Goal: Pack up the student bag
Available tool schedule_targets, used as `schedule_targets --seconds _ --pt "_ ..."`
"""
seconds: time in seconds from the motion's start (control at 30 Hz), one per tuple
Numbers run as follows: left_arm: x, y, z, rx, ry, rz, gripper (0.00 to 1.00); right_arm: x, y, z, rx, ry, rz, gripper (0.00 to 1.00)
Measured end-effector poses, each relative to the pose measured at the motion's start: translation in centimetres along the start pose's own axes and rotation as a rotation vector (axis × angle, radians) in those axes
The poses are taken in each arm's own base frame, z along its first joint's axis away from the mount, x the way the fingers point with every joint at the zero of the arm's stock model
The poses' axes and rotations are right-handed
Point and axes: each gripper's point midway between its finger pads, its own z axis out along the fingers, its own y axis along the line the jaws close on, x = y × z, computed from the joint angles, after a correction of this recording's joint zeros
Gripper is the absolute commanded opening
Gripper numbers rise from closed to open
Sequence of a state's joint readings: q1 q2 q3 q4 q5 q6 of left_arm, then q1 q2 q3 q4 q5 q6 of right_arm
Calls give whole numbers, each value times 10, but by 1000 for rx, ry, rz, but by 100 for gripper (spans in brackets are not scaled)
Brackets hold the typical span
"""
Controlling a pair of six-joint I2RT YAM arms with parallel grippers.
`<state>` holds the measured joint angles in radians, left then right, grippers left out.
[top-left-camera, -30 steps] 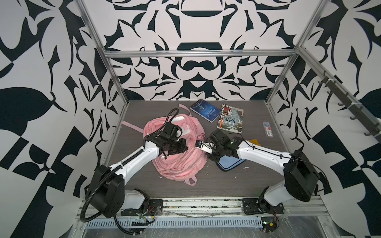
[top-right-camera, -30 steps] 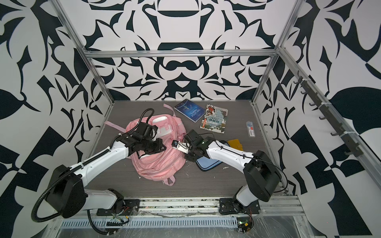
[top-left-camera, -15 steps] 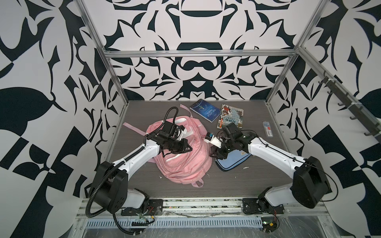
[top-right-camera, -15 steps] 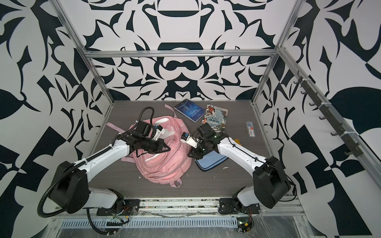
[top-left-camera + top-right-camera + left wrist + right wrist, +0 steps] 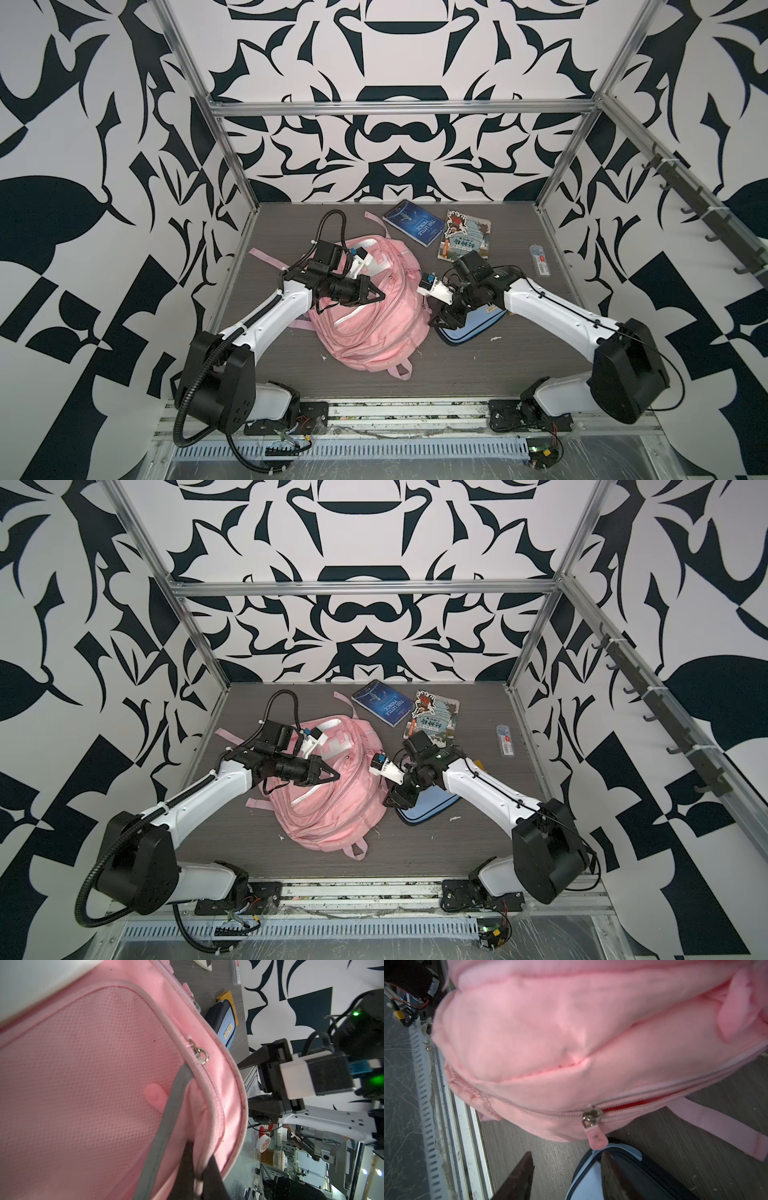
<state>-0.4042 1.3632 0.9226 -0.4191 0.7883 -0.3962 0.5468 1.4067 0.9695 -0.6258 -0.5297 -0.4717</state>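
Right wrist view: right gripper [image 5: 566,1153] jaws stand apart with nothing between them, and one finger is over the light-blue pencil case [image 5: 591,1180]. Just beyond the fingertips hangs a pink zip pull [image 5: 595,1136] on the student bag [image 5: 550,1032]; the zip is partly open, showing red inside. Left wrist view: left gripper [image 5: 199,1153] is pinched closed on pink bag material beside a grey strip [image 5: 166,1122]. Both top views: the bag lies on the table [image 5: 457,374], left of centre. The left gripper is over its upper front and the right gripper at its right flank, above the pencil case. Farther back, a blue book [image 5: 413,224] and an illustrated book [image 5: 465,239] lie flat, apart from the bag.
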Motion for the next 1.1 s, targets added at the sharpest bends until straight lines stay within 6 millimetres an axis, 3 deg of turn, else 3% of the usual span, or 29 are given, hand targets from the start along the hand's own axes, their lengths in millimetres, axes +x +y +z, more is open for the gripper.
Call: schedule_targets --seconds 0.23,0.67,1.1 --pt "9 -12 -3 81 44 12 0 -5 -9 9 -9 22 11 52" --pt "12 -16 -4 104 48 24 0 -12 -9 10 -29 18 9 43" --pt "14 -18 -5 116 54 20 0 -10 3 18 -52 35 -8 12"
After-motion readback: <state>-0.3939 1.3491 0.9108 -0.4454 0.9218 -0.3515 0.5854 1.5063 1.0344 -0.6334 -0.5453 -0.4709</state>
